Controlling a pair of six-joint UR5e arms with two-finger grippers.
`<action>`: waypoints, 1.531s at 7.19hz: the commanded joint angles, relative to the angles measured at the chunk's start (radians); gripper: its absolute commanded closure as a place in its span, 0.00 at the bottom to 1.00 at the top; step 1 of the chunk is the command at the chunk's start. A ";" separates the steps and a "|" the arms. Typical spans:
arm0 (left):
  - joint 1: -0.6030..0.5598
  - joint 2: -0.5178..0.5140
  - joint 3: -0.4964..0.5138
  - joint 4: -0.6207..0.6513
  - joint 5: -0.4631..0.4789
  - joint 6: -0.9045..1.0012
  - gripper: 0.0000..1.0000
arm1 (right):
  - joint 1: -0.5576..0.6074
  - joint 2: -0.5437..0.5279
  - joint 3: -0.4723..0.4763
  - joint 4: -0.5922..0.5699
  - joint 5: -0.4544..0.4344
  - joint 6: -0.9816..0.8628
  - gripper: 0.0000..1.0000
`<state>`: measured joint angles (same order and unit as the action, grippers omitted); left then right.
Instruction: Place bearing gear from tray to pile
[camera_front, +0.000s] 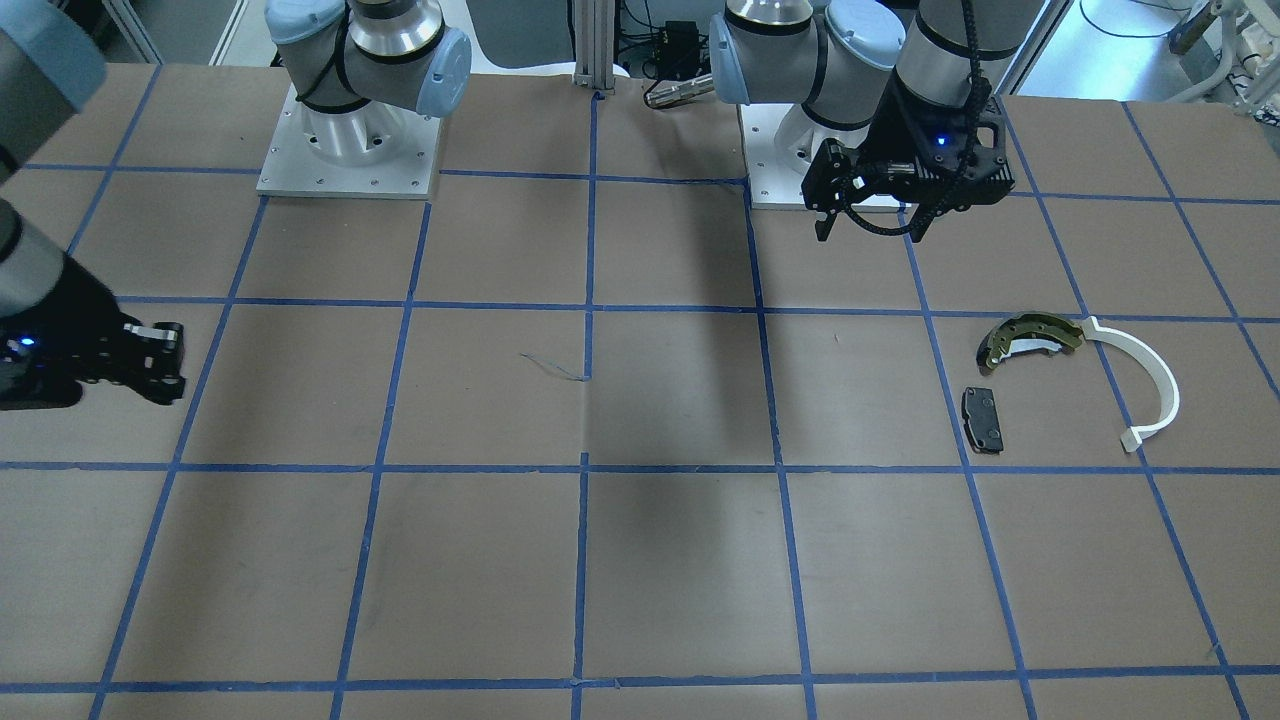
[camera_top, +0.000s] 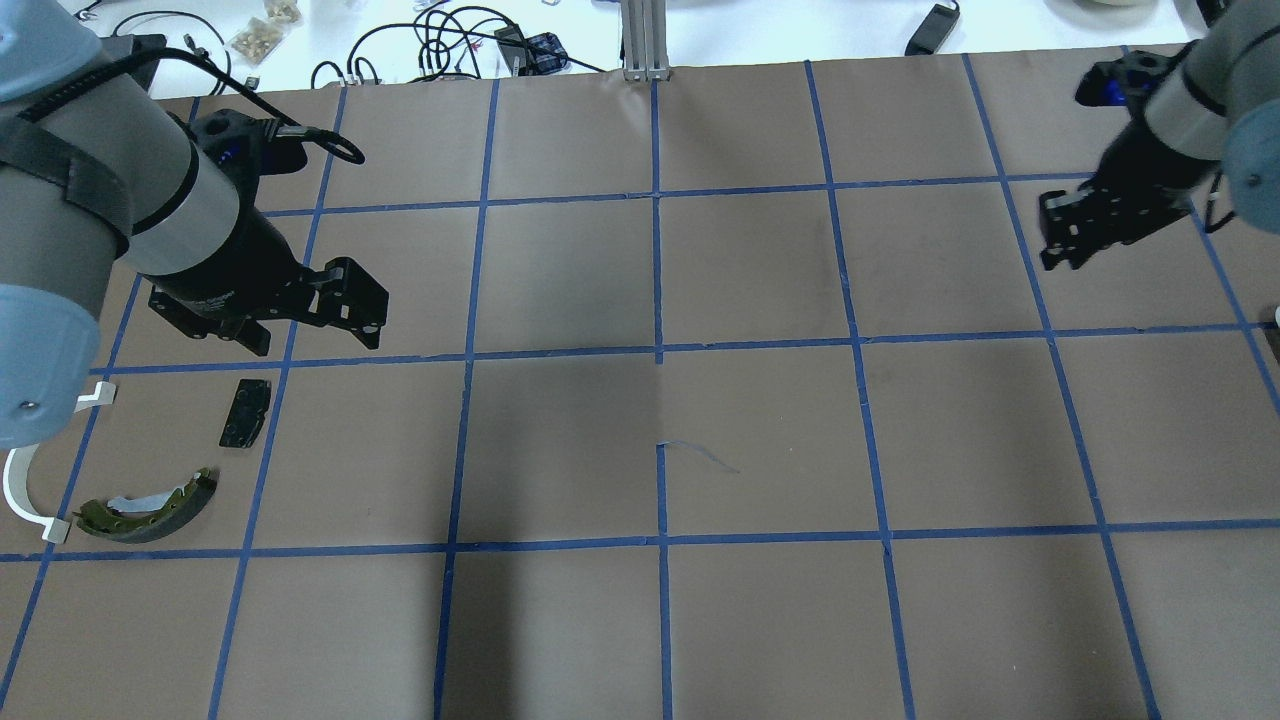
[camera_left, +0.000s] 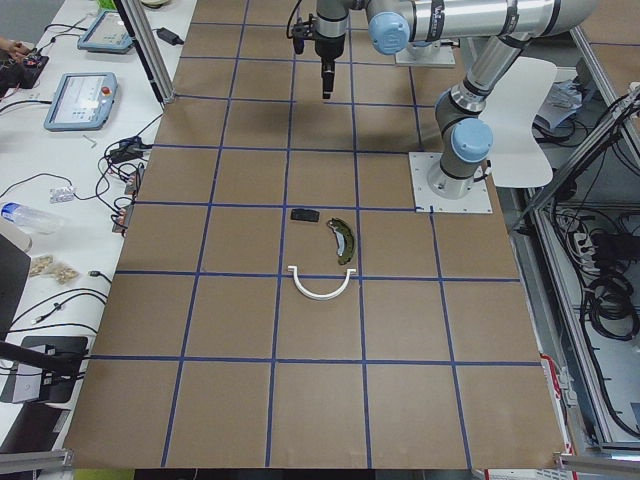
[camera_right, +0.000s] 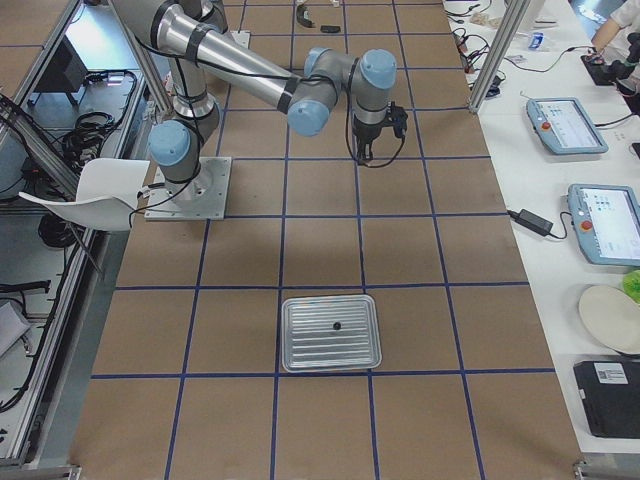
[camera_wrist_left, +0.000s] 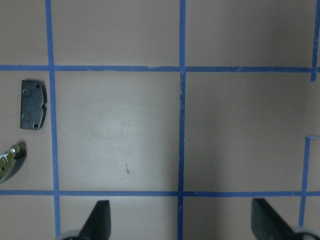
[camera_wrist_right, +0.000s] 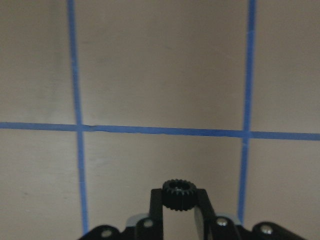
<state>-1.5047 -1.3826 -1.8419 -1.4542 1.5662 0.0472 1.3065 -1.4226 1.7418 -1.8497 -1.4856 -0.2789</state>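
Observation:
My right gripper is shut on a small black toothed bearing gear and holds it above bare table. It also shows in the overhead view at the far right. The silver tray shows only in the exterior right view, with one small dark item in its middle. The pile lies on my left side: an olive-yellow brake shoe, a white plastic arc and a black pad. My left gripper is open and empty, hovering just beyond the pad.
The table is brown paper with a blue tape grid. Both arm bases stand at the robot's edge. Cables and tablets lie on the white bench past the far edge. The pile and the tray sit at opposite ends of the table.

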 joint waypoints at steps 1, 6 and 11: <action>0.000 0.005 -0.023 0.009 0.002 0.005 0.00 | 0.274 0.020 -0.001 -0.011 0.045 0.377 0.89; 0.034 -0.001 -0.026 0.009 0.002 0.014 0.00 | 0.666 0.282 0.079 -0.414 0.042 0.981 0.87; 0.032 -0.085 -0.023 0.058 -0.012 -0.006 0.00 | 0.627 0.259 0.047 -0.433 0.007 0.896 0.00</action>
<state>-1.4683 -1.4429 -1.8652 -1.4031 1.5608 0.0521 1.9582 -1.1399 1.8050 -2.2896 -1.4737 0.6513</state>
